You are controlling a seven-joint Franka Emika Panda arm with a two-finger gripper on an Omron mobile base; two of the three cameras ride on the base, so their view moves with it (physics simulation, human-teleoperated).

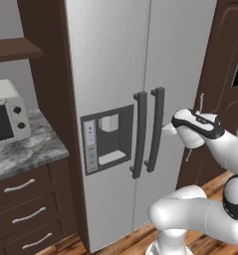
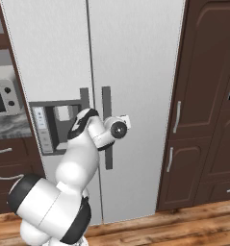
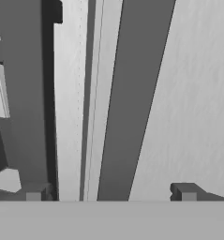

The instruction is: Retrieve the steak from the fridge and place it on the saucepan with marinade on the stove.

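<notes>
The fridge (image 1: 115, 60) stands shut, a tall silver two-door unit with a water dispenser recess (image 1: 108, 139) in its left door. Two dark vertical bar handles flank the door seam. My gripper (image 1: 166, 129) is open and right in front of the right door's handle (image 1: 156, 129), at about mid-height. In the hand view this handle (image 3: 132, 108) runs between my two fingertips (image 3: 186, 191), and the gripper (image 3: 111, 193) is not touching it. The left door's handle (image 3: 26, 103) lies to the side. The steak is hidden behind the closed doors. The saucepan and the stove are out of view.
A white toaster oven (image 1: 6, 114) sits on a grey marble counter (image 1: 36, 149) left of the fridge, with brown drawers (image 1: 28, 214) beneath. Tall dark brown cabinets (image 2: 203, 96) stand right of the fridge. My arm's base is on a wooden floor (image 2: 184, 226).
</notes>
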